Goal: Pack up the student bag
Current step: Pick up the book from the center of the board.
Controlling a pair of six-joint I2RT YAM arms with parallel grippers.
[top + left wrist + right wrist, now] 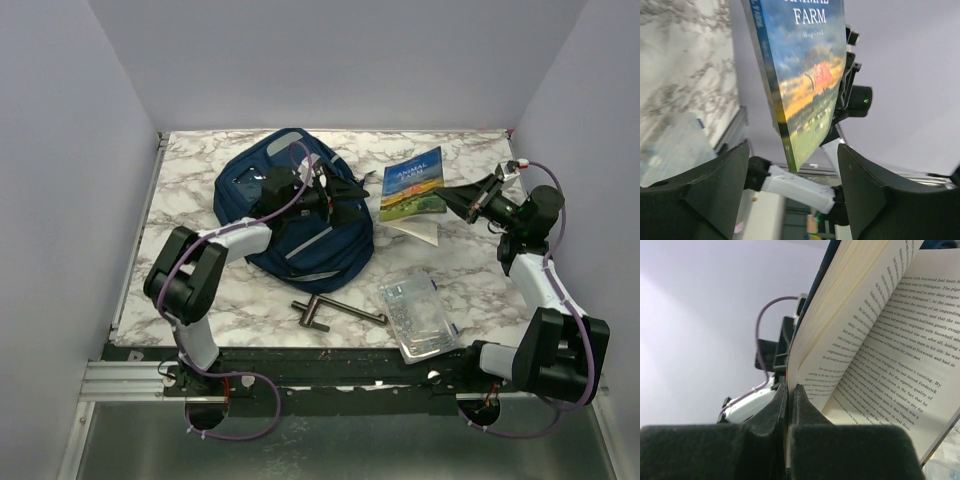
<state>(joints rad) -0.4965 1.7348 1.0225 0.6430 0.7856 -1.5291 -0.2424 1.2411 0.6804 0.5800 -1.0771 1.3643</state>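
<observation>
Overhead, bag axis: student bag (310, 255) lying flat, long axis slanting from upper left to lower right of the top view; top end versus bottom end not clear.
Bag place: upper centre-left of the marble table (190, 170), left of the book (412, 180), above the metal T-shaped tool (338, 309).
Bag look: navy blue fabric, rumpled and bulging, light grey trim stripes toward its lower right end, a paler panel near its upper left; largest thing in view.
Left gripper (345, 195): over the bag's right side, pointing toward the book; seen from its wrist (792, 150), fingers spread wide, nothing between them, the book cover (805, 75) showing beyond the gap.
Right gripper (448, 195): right of centre in the top view, at the book's right edge; seen from its wrist (790, 390), pads pressed together, pinching a thin edge of the book (880, 340), printed pages fanned open to the right.
Other: clear plastic case (420, 318) on the table, lower right of centre, just beside the tool.
</observation>
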